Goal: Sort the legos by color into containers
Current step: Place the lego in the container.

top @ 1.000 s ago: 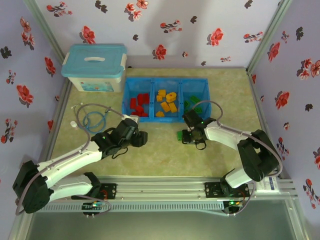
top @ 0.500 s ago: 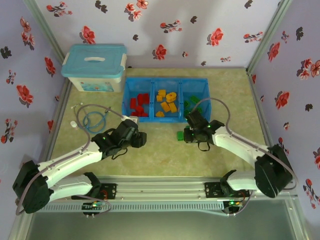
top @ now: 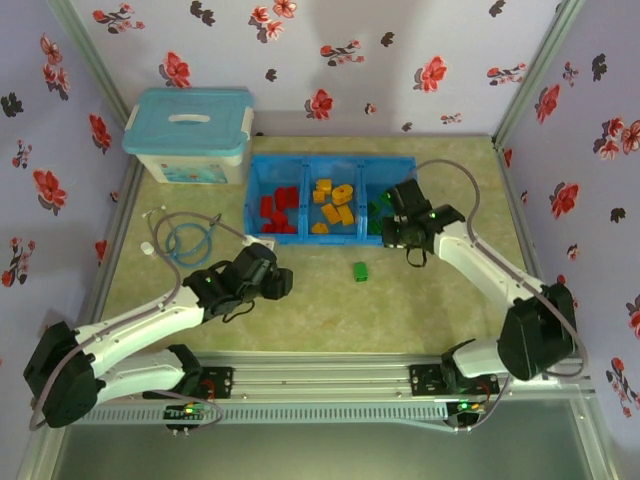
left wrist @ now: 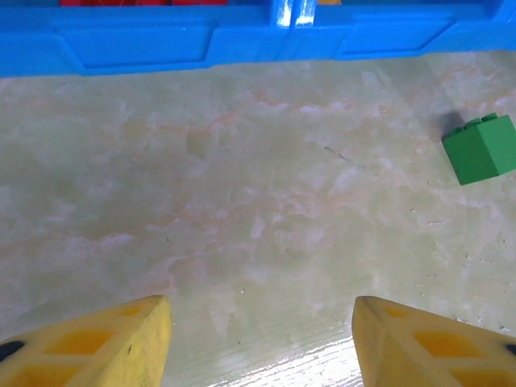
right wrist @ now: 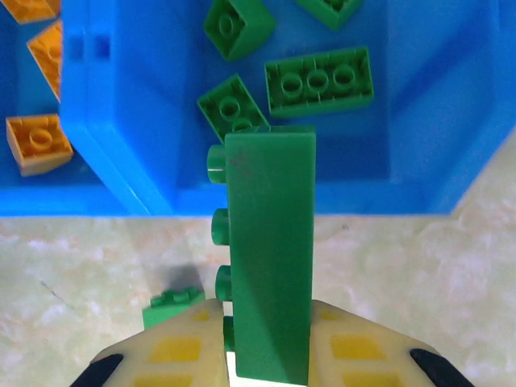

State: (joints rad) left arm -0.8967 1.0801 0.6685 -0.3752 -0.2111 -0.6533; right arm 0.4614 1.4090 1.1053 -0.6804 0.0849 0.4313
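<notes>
Over the table [left wrist: 242, 201] at left, the left gripper [left wrist: 258, 343] hangs spread and empty. One small green brick [top: 360, 271] lies loose mid-table. Rightward, the right gripper [right wrist: 270, 347] clamps a long green brick [right wrist: 270, 242] at the green compartment's [right wrist: 435, 105] near wall. Next, I'd judge, carry it over and let go. From above, that gripper hides part of the compartment.

Pale lilac walls [top: 380, 95], red and black flower print, three sides. Metal corner post [top: 537, 70] upper right. Glossy marbled beige-green desk [top: 330, 320]. Even light.
</notes>
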